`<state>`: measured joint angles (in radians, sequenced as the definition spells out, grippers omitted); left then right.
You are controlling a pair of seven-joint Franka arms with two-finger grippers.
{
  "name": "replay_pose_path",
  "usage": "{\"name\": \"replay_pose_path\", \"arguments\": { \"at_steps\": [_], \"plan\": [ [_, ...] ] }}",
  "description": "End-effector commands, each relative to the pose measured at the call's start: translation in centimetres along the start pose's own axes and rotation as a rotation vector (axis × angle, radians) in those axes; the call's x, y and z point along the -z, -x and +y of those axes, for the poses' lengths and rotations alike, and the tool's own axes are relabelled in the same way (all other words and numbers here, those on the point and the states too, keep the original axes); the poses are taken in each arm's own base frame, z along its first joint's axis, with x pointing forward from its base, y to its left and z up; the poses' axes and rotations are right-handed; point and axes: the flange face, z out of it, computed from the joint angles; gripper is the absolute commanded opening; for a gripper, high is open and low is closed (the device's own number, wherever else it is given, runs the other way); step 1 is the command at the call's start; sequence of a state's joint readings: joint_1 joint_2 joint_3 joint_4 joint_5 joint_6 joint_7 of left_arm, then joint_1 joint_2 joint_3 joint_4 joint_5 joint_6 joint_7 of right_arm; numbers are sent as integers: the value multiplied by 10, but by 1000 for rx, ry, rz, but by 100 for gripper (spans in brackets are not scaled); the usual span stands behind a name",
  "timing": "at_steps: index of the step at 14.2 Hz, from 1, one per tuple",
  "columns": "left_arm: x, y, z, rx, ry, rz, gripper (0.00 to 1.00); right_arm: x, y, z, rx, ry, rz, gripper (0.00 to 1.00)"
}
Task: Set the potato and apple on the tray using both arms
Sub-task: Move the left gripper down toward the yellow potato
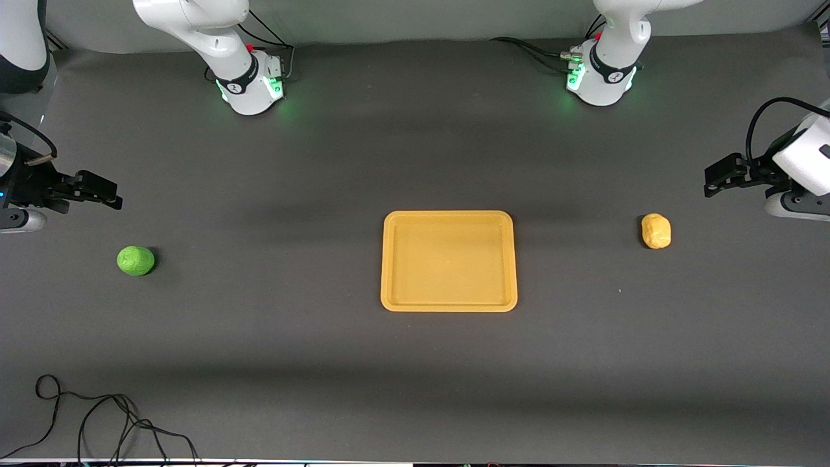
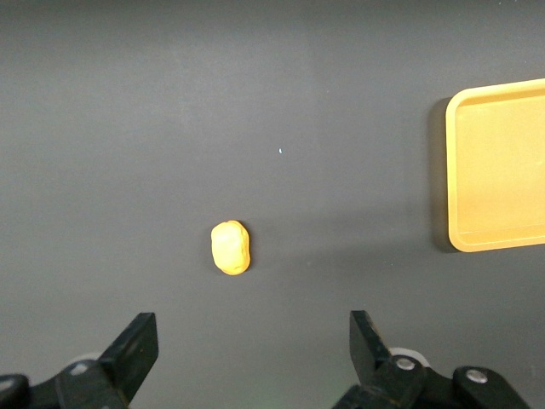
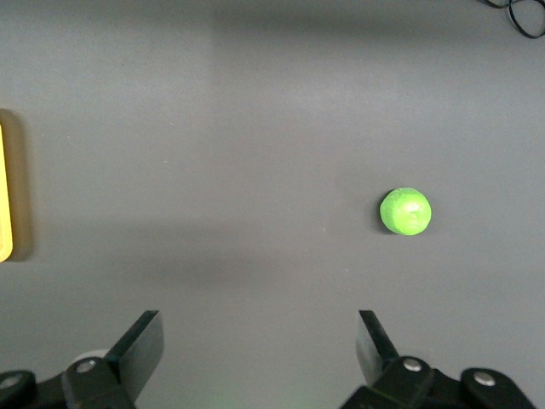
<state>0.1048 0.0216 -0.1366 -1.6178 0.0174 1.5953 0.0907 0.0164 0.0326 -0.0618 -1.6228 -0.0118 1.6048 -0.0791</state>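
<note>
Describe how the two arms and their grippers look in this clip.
Both arms are white with dark grey joint bands and green-lit bases; black cables run to each base. The left gripper and right gripper are black, with two flat, angular fingers.

Left claw (image 1: 713, 183), right claw (image 1: 110, 198): raised, agape.

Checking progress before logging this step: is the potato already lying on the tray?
No: the potato lies on the bare table, apart from the tray, toward the left arm's end.
</note>
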Motion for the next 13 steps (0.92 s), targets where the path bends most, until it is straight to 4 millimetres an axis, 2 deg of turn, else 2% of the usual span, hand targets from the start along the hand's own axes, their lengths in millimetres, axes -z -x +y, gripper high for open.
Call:
{"name": "replay_pose_path", "arguments": {
  "at_steps": [1,7,8,9,12,13],
  "plan": [
    [3,11,2,11,-3,-6,100,6,-5,-3,-19,-13,-1,100],
    [-2,12,0,15,-2,-16,99,4,-7,-4,-19,-12,-2,100],
    [-11,11,0,4,0,-22,99,4,-7,-4,-20,-12,-2,100],
    [-31,10,0,0,3,-48,99,4,-7,-4,-20,-12,-2,100],
    [-140,19,-5,4,-9,-44,100,4,-7,-4,-19,-12,-2,100],
    [-174,23,-16,24,-8,-32,100,3,-8,-4,-19,-12,-4,100]
  ]
}}
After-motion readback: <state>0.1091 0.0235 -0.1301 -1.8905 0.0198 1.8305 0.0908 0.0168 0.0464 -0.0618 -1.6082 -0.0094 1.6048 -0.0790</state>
